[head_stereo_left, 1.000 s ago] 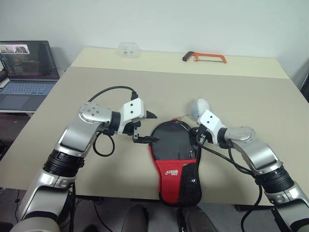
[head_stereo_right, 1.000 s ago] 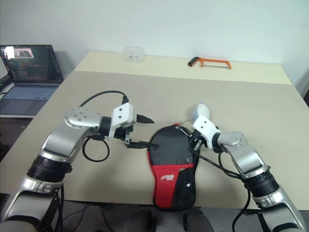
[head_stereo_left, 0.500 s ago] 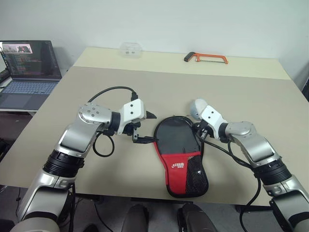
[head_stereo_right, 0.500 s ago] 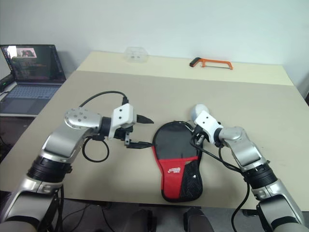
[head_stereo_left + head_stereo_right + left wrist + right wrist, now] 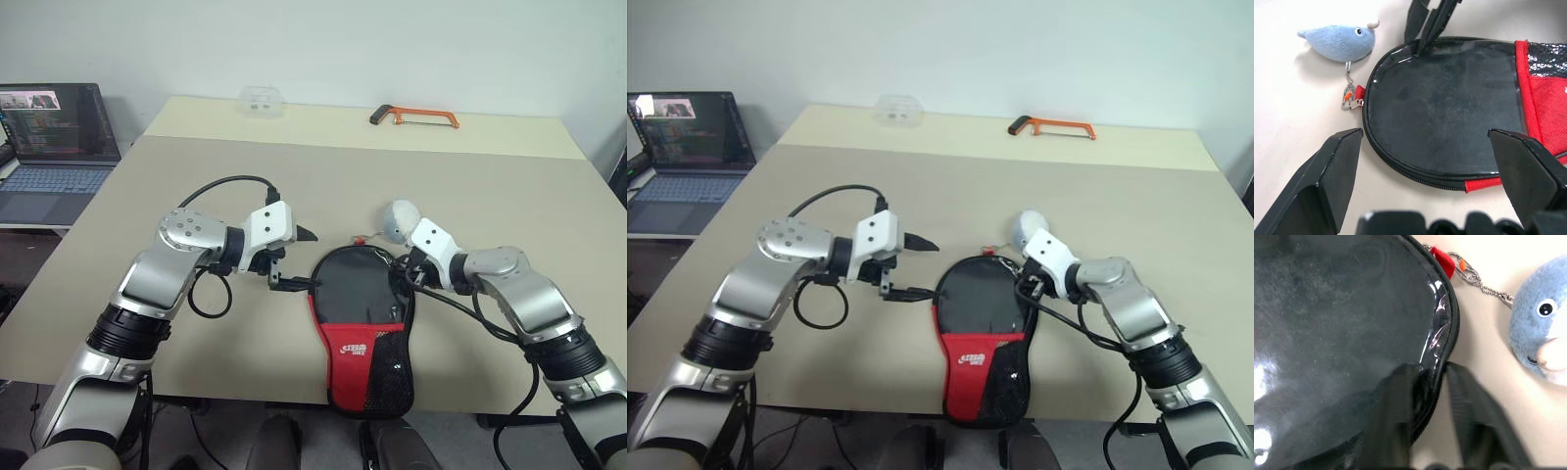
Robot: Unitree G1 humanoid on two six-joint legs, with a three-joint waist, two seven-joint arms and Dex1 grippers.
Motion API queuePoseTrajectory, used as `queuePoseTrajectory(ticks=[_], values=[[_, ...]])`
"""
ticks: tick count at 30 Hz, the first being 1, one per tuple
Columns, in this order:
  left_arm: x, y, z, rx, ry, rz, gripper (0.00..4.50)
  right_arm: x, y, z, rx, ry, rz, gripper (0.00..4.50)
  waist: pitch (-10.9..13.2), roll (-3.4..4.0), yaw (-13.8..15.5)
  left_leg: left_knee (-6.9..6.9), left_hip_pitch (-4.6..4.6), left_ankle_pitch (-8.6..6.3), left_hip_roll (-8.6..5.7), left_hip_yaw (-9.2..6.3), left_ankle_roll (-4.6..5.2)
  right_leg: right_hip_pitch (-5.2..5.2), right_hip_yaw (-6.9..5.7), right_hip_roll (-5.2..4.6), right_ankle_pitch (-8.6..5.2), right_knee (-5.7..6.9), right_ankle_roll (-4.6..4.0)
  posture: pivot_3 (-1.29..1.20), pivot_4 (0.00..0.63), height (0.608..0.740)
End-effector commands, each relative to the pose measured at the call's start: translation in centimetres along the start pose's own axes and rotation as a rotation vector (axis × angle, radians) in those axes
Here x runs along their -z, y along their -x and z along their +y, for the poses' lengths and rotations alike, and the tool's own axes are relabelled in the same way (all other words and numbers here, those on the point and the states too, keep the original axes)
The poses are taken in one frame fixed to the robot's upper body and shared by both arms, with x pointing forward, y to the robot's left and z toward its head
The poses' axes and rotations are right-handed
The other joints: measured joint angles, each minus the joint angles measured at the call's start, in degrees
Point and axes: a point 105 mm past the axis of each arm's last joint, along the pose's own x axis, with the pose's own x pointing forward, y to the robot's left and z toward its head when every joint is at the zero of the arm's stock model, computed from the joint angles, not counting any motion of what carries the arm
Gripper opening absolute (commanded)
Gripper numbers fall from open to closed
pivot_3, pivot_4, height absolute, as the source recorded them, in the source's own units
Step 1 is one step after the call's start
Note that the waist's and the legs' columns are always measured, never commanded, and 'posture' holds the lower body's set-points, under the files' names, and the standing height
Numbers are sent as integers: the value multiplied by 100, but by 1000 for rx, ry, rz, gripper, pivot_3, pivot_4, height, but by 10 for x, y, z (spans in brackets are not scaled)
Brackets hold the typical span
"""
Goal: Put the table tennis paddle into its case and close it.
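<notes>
The case point(image 5: 355, 345) lies flat near the table's front edge, with its red and mesh end hanging over the edge. Through its clear side I see the paddle's point(image 5: 1444, 98) black face; the handle is hidden. My left gripper point(image 5: 305, 260) is open, its fingers spread wide just off the case's left rim. My right gripper point(image 5: 401, 276) is at the case's right rim. Its fingers point(image 5: 1396, 421) stand a little apart, with the zipped edge between them. A light-blue whale plush point(image 5: 1542, 333) hangs by a chain from the zip pull.
On the far side of the table point(image 5: 323, 186) lie an orange hacksaw point(image 5: 416, 117) and a clear plastic box point(image 5: 260, 100). An open laptop point(image 5: 54, 147) sits on a lower surface to the left.
The right gripper swung the case's red and mesh end to the right and back again. Its fingers, shut on the rim before, have now parted. The left gripper has stayed still.
</notes>
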Motion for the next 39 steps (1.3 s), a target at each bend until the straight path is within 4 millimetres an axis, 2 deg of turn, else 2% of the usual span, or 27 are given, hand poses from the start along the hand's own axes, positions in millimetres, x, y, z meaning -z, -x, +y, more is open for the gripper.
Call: queuePoseTrajectory(ticks=[1, 6, 11, 14, 17, 19, 21, 24, 30, 35, 39], values=[[-10, 1, 1, -3, -44, -17, 4500, -16, 6, -5, 18, 18, -54, 2708, 0, 0, 5, 0, 0, 0, 0, 0, 0, 0, 0, 0, 0, 0, 0, 0, 150, 740], [-14, -2, 2, -6, -50, -35, 4500, -22, 15, -6, -5, 8, -77, 4402, 0, 0, 9, 1, 0, 0, -1, 0, 0, 0, -1, -1, 0, 0, 0, 0, 150, 740], [-24, -5, 4, -17, -31, -98, 4500, -41, 43, -9, -23, 45, -113, 4462, 0, 0, 12, 1, -1, 0, -1, -2, 0, 0, -3, -1, 0, 1, 0, 0, 150, 740], [-37, -21, -6, 21, -27, -161, 4500, -74, 82, -20, 43, 99, -190, 4462, 3, 5, 17, 2, 0, 0, -2, -4, 0, -1, -3, -2, 0, 4, 0, 0, 150, 740], [-42, -40, -8, 7, -7, -176, 4500, -91, 97, -35, 121, 57, -258, 4462, 1, 4, 19, 3, 0, 0, -2, -6, 0, 0, -4, -2, 0, 4, 0, 0, 150, 740], [-35, -64, -7, -36, 40, -169, 4500, -95, 95, -70, 294, -45, -280, 4462, -6, 1, 5, 3, 1, 0, -2, -6, 0, 4, 2, -2, 0, 4, 0, 0, 150, 740], [-28, -86, -7, -72, 95, -165, 4500, -89, 88, -103, 467, -150, -257, 4462, -12, 0, -10, 4, 13, 0, -2, -3, 1, 6, 14, -1, 0, 14, 0, 0, 150, 740], [-13, -111, -17, -84, 127, -127, 4500, -84, 73, -122, 562, -202, -244, 4462, -12, 0, 1, 6, 23, 2, -9, 10, 1, 4, 28, -8, 0, 35, 0, 0, 150, 740], [-7, -130, -28, -104, 248, -155, 4500, -86, 47, -127, 548, -250, -251, 4462, -8, 11, -6, 1, 19, 2, -5, 16, 2, -10, 33, -4, -2, 44, -4, 0, 150, 740], [12, -132, -36, -112, 277, -101, 4500, -85, 27, -126, 498, -390, -265, 4462, -12, 14, 3, 1, 25, 2, -5, 16, 2, -7, 32, -4, -2, 49, -4, 0, 150, 740], [19, -132, -40, -129, 312, -103, 4500, -80, 10, -116, 440, -468, -236, 4462, -18, 21, 3, 1, 31, 2, -6, 20, 1, -1, 30, -6, -2, 50, -4, 0, 150, 740]])
